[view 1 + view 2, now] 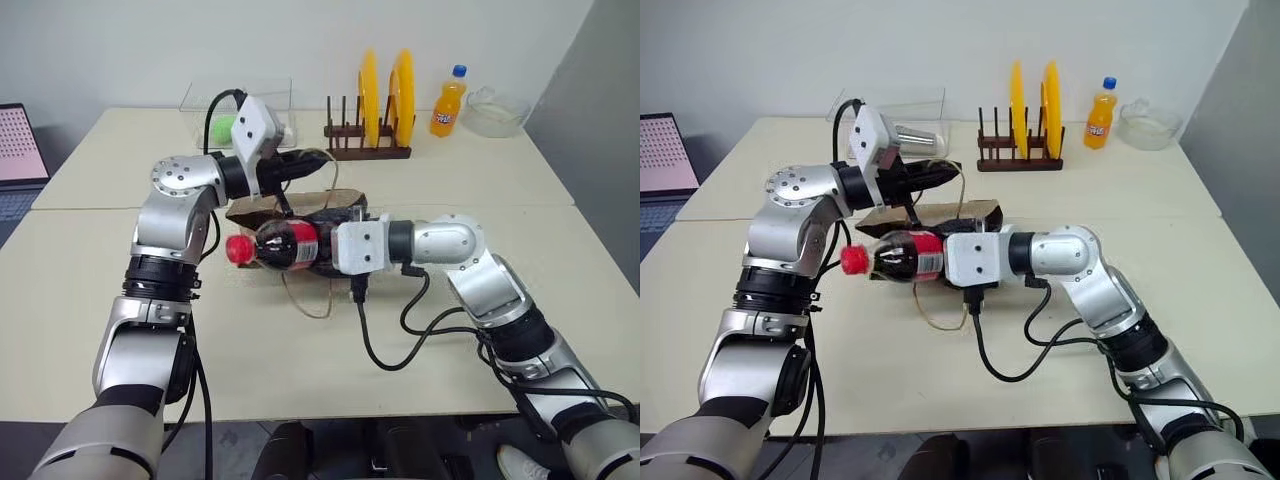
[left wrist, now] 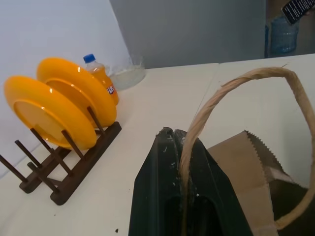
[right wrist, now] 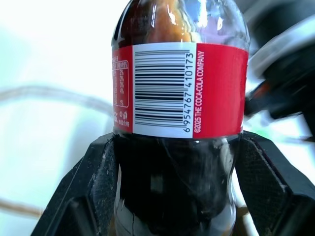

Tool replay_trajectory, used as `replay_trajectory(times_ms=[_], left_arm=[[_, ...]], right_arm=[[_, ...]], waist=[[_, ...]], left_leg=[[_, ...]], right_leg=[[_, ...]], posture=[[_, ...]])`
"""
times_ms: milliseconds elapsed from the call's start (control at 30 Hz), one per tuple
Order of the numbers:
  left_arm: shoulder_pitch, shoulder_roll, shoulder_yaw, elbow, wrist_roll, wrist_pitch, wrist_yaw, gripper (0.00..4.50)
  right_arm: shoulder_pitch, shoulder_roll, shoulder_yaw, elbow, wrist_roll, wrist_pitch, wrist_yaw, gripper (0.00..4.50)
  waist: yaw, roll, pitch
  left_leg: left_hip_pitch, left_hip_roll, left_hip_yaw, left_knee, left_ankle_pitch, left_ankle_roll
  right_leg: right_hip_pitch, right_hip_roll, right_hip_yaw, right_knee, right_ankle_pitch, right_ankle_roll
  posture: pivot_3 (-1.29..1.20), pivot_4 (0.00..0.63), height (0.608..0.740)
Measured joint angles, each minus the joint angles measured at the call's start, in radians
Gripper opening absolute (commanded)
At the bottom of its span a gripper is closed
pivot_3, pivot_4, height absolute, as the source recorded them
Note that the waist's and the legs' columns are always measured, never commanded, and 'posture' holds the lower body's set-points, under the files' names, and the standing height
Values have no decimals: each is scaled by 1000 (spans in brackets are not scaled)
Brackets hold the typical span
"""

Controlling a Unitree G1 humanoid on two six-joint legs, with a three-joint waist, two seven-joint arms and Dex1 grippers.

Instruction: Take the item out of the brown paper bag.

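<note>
Two cream tables (image 1: 90,330) by a grey wall; right gripper (image 1: 318,246) clamps a dark red-capped cola bottle (image 1: 275,245), left gripper (image 2: 182,162) pinches the brown paper bag (image 1: 330,202) handle.

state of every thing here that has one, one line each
cola bottle: capped, lying level, out of the bag, gripped by right hand
brown paper bag: on the table, one handle pinched and lifted
left hand: shut on the bag handle
orange soda bottle: upright, capped
yellow plates: standing in rack
</note>
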Motion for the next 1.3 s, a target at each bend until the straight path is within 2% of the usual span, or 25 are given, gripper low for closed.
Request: replay_trajectory(times_ms=[133,333,467,600,833,967,1100,1300], left_arm=[[-3,-16,-4,24,11,-16,0,0],[-3,-18,-6,40,25,-30,-1,0],[-2,-14,-5,43,27,-42,-3,0],[-2,-16,-2,46,30,-45,-3,0],[2,-19,-4,36,31,-47,-1,0],[9,-18,-5,25,32,-47,-2,0],[9,-14,-3,25,32,-47,-1,0],[10,-13,-3,23,31,-47,-1,0]], right_arm=[[-6,-26,-111,-55,93,54,-19,3019],[-8,-183,-278,-123,142,154,-60,3019],[41,-400,-311,-15,27,35,-83,3019],[109,-497,-249,213,-100,-124,-99,3019],[103,-516,-55,570,-287,-373,-105,3019],[46,-499,-9,686,-342,-437,-127,3019],[14,-491,-4,756,-362,-472,-125,4379],[-1,-497,-2,784,-365,-514,-107,4474]], waist=[[1,0,0],[4,0,0],[7,0,0],[7,0,0],[-5,0,0],[-6,0,1],[-2,0,1],[-1,0,1]], left_leg=[[0,0,0,0,0,0],[-1,0,0,0,0,0],[0,-1,2,0,0,1],[1,0,4,0,0,1],[1,1,7,0,0,1],[2,1,8,0,0,1],[2,1,7,0,0,0],[2,1,7,0,0,0]], right_leg=[[0,0,0,0,0,0],[0,0,0,-1,0,0],[2,-1,0,-1,0,0],[1,0,2,-1,0,0],[0,0,4,0,0,0],[1,0,5,0,0,0],[1,0,4,0,0,0],[1,0,4,-1,0,1]], posture=[[0,150,740],[0,150,740],[0,150,740],[0,150,740],[0,150,740],[0,150,740],[0,150,740],[0,150,740]])
